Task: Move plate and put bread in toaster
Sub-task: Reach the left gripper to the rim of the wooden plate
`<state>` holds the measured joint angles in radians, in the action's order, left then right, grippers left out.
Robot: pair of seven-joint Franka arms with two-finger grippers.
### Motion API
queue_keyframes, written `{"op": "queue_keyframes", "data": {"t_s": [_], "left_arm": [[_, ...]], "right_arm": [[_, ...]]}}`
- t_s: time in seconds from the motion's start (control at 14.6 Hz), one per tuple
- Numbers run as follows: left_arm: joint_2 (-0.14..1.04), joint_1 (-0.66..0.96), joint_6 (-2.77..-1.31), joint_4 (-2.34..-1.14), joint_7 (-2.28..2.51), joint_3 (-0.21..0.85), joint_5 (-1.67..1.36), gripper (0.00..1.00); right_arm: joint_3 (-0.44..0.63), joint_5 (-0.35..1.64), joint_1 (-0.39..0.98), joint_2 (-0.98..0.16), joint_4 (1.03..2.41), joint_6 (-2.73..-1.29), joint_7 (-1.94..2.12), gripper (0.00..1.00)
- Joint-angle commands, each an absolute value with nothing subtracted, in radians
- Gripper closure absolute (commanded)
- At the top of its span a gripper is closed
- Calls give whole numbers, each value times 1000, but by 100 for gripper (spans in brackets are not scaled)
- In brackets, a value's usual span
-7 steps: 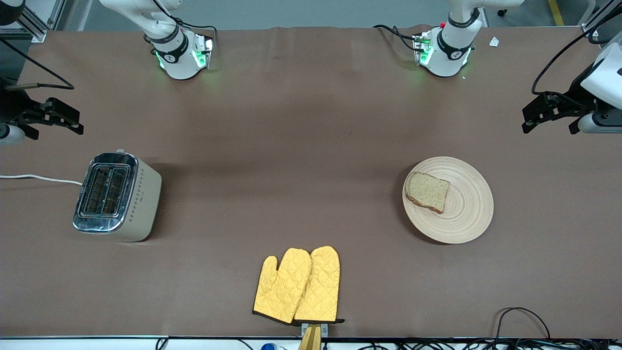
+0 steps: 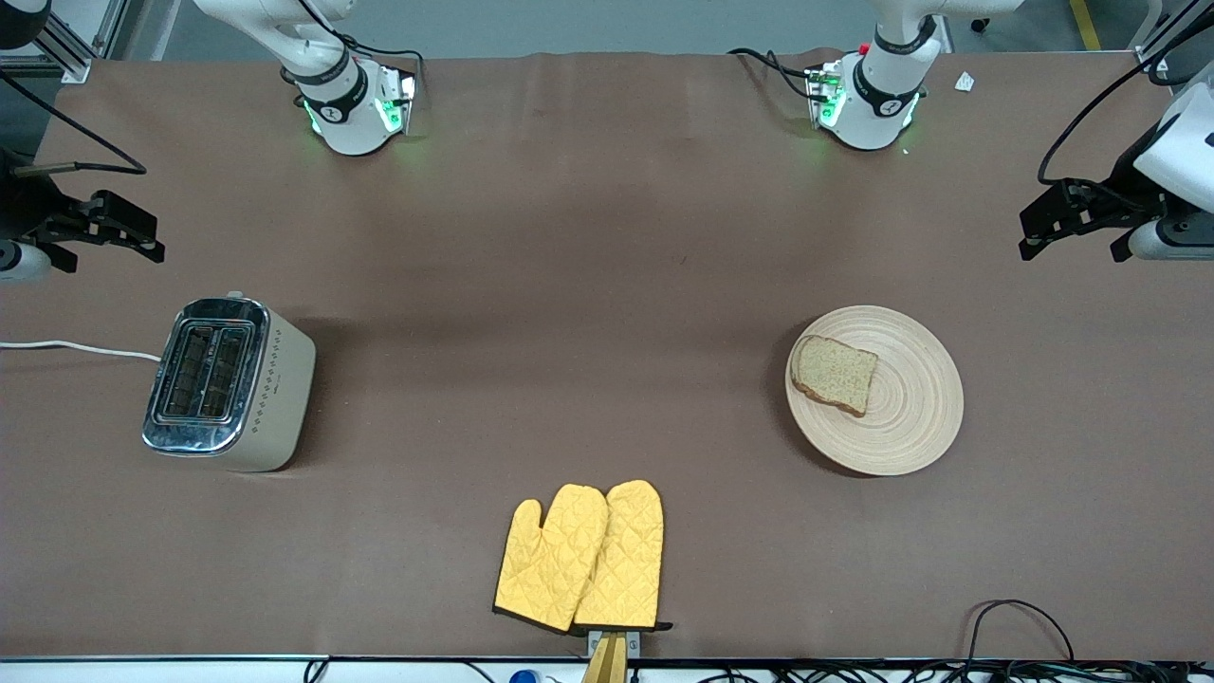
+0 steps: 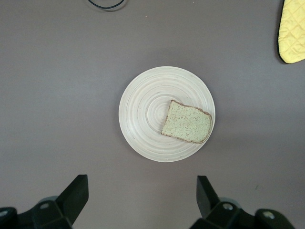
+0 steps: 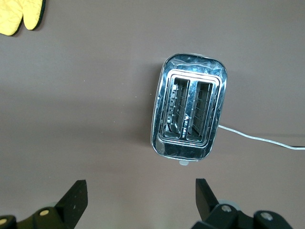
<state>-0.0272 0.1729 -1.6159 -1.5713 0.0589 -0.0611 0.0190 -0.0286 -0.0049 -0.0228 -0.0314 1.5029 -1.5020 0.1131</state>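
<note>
The bread slice lies on the wooden plate toward the left arm's end of the surface. The toaster stands at the right arm's end. Both arms wait: left end effector and right end effector hover above the surface's ends, fingers spread and empty.

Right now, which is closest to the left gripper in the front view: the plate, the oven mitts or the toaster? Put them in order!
From the left gripper, open above the table's edge:
1. Plate, at the left arm's end.
2. Oven mitts, near the front camera.
3. Toaster, at the right arm's end.
</note>
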Motion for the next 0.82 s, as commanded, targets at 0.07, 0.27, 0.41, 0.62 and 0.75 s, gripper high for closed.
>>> {"op": "queue_keyframes", "data": {"t_s": [0.07,0.27,0.41,0.62,0.75], "left_arm": [[32,170,-1588,-1551,40,-60,22,0],[52,112,-1586,-1549,32,-61,-38,0],[93,25,-1586,-1554,-42,-61,-147,0],[200,-86,-1589,-1552,-171,-61,-269,0],[288,-161,-1589,-1551,-228,-61,-366,0]], "right_arm": [[-32,-9,-21,-14,1513,-1497,120,0],[-32,-9,-21,-14,1513,-1497,120,0],[-32,-9,-21,-14,1513,-1497,120,0],[-34,-9,-20,-14,1514,-1497,120,0],[-34,-9,-20,-12,1513,-1496,120,0]]}}
